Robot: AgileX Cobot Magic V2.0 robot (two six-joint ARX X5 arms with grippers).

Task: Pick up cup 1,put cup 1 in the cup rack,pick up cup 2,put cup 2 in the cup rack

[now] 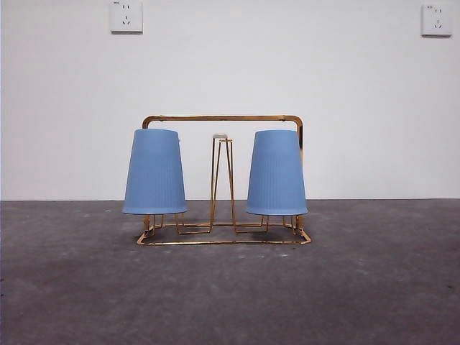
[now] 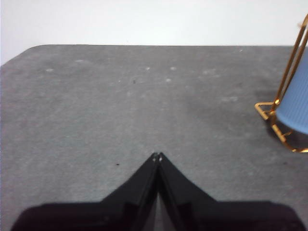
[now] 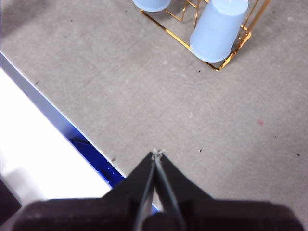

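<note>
Both pairs of jaws are pressed together with nothing between them: the left gripper [image 2: 157, 155] hangs over bare grey table [image 2: 120, 110], and the right gripper [image 3: 157, 152] hangs over the same grey surface close to its near edge.

Well ahead of both stands the cup rack [image 1: 223, 241], a gold wire frame with a rectangular base and an arched handle bar across its top. Two blue cups sit upside down on it: the left-hand cup [image 1: 154, 172] and the right-hand cup [image 1: 277, 174], each over an outer prong, rims hanging just above the base wire. Between them the middle prong [image 1: 221, 136] stands bare, its white tip showing.

From the left jaws, the rack's corner and one cup show far off to one side, with open table in between and out to the rounded far table edge. From the right jaws, the rack lies ahead across a wide clear stretch; beside these jaws the table edge runs diagonally, with a blue strip [image 3: 91, 154] and white surface beyond it.
</note>
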